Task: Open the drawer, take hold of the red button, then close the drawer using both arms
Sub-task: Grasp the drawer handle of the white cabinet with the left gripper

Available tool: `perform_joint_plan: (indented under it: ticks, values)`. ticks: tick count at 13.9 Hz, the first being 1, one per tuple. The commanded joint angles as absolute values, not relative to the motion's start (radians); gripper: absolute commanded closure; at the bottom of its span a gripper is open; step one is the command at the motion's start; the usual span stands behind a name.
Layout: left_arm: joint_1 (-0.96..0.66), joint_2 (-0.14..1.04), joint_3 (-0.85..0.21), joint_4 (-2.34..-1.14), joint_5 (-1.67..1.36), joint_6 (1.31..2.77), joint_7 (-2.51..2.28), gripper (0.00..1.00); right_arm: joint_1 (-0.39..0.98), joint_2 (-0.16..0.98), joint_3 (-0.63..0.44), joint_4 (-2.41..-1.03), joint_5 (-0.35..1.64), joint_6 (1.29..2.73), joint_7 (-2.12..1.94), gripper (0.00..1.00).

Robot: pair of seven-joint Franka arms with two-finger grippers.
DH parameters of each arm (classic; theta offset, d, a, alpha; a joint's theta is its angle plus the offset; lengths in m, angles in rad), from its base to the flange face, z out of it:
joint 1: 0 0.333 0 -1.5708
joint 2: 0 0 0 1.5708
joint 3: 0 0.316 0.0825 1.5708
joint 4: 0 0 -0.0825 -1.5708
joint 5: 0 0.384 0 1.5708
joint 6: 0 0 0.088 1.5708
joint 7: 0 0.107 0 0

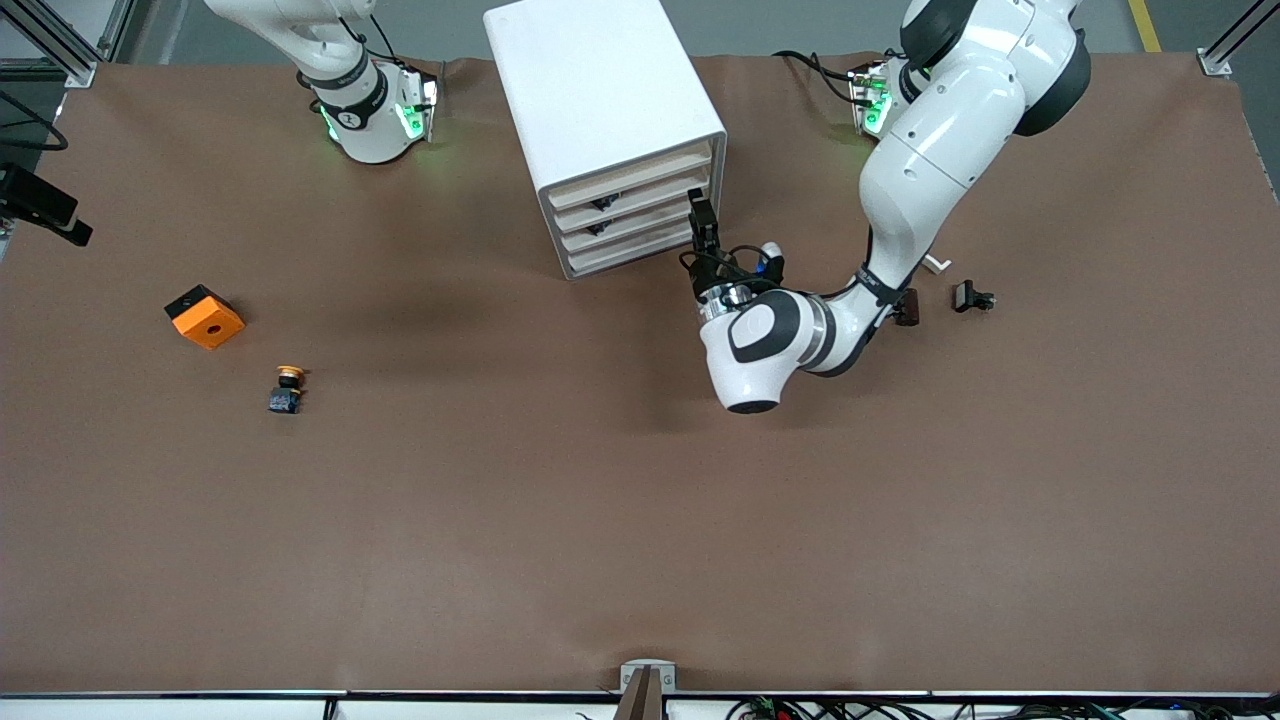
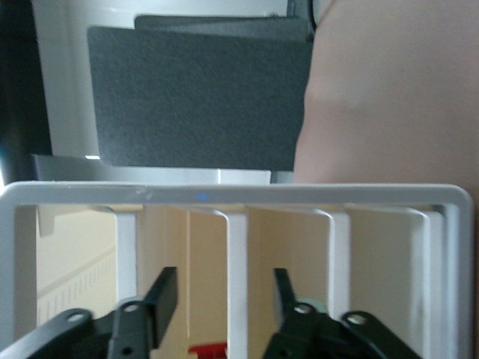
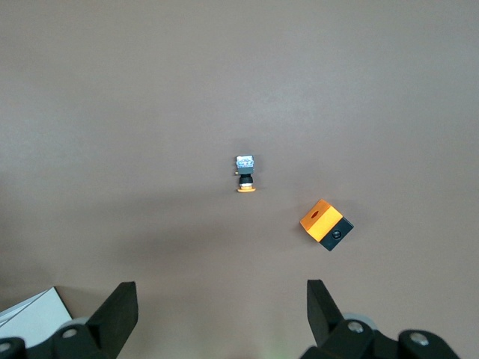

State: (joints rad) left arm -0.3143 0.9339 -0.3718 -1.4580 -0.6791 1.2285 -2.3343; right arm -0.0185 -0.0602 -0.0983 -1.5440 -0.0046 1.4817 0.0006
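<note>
Orange-capped button (image 1: 287,388) nearest, left jaws (image 1: 703,222) spread at white cabinet's (image 1: 610,130) beige-fronted drawer (image 1: 628,207), right jaws (image 3: 221,308) spread

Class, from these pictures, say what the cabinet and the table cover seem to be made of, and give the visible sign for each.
Cabinet: probably smooth white plastic or painted board; even, faintly glossy faces, rounded corners.
Table cover: likely matte brown sheet, paper or vinyl; dull, with wrinkles at its edges.
</note>
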Motion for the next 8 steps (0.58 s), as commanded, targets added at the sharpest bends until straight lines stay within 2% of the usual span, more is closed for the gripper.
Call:
perform_joint_plan:
  ticks: [1,6,7,8]
  values:
    - [-0.327,0.948,-0.371,-1.459,-0.696,1.201,-2.352,0.49,-0.025,-0.087,-0.089,-1.571,-0.023,1.483,0.0,0.0]
    - [-0.359,0.951,-0.371,-1.459,-0.701,1.203,-2.353,0.49,-0.02,-0.087,-0.083,-1.569,-0.043,1.494,-0.002,0.0]
    - [-0.362,0.951,-0.371,-1.459,-0.706,1.203,-2.352,0.54,-0.02,-0.087,-0.083,-1.569,-0.043,1.496,-0.002,0.0]
    - [-0.37,0.951,-0.371,-1.459,-0.709,1.203,-2.352,0.66,-0.02,-0.087,-0.083,-1.569,-0.041,1.496,-0.002,0.0]
